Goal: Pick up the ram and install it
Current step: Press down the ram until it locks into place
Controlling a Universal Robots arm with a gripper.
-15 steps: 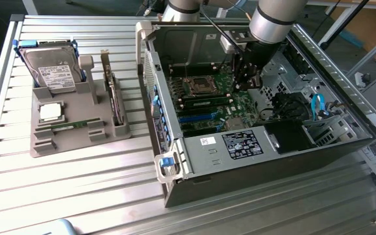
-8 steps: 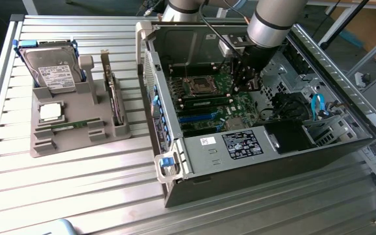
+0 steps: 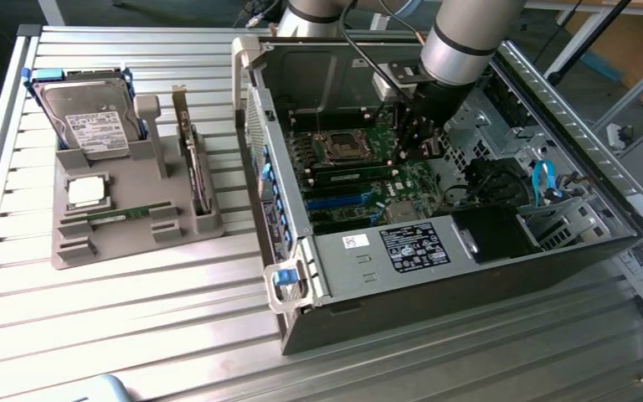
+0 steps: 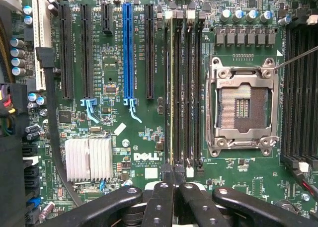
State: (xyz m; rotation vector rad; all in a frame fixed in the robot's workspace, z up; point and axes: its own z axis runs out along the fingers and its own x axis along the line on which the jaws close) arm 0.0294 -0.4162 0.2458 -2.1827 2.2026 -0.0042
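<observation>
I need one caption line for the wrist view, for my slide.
Shut gripper above the motherboard, in line with a ram stick standing in the slots beside the empty processor socket.

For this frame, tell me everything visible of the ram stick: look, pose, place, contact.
In the wrist view the ram is seen edge-on: a long, thin strip with a pale yellow-green top edge, standing upright in one of the black memory slots beside the open, empty processor socket. It runs straight along the slot. Its chips and label are hidden from this angle. The shut gripper meets over one end; it does not pinch the stick, and whether it presses on it cannot be told.
</observation>
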